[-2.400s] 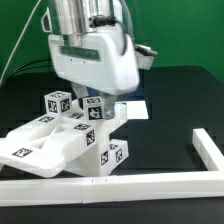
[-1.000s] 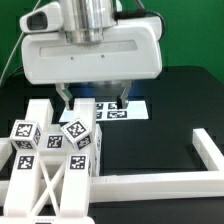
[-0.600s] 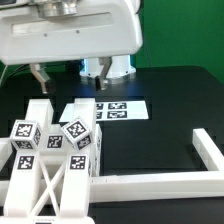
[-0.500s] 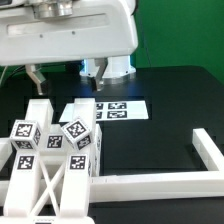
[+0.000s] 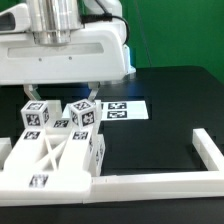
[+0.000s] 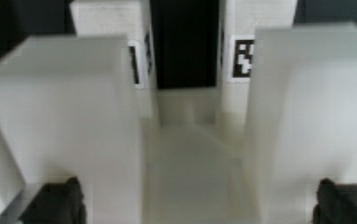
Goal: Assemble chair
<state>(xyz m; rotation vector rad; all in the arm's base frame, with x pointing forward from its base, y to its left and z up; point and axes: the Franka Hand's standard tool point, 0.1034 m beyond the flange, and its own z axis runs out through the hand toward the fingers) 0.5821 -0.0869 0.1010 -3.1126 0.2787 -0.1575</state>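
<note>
The chair (image 5: 50,160) is a matte-white block with an X-braced frame on top, at the exterior view's front left. Two tagged cubes (image 5: 37,116) (image 5: 82,114) stand at its back. My gripper (image 5: 61,96) hangs open just above and behind those cubes, one finger over each. In the wrist view my gripper (image 6: 196,205) is spread wide, its dark fingertips (image 6: 54,203) at the two corners. Two tall white chair parts (image 6: 59,110) (image 6: 308,110) with a gap between them lie between the fingers. Whether the fingers touch them cannot be told.
The marker board (image 5: 118,109) lies flat on the black table behind the chair. A long white border rail (image 5: 150,184) runs along the front and turns up the exterior view's right (image 5: 207,150). The chair rests against the front rail.
My hand has moved toward the exterior view's left and lower, now over the chair's cubes. The chair has shifted: its frame lies flatter and the cubes show further back. The gripper stays open.
</note>
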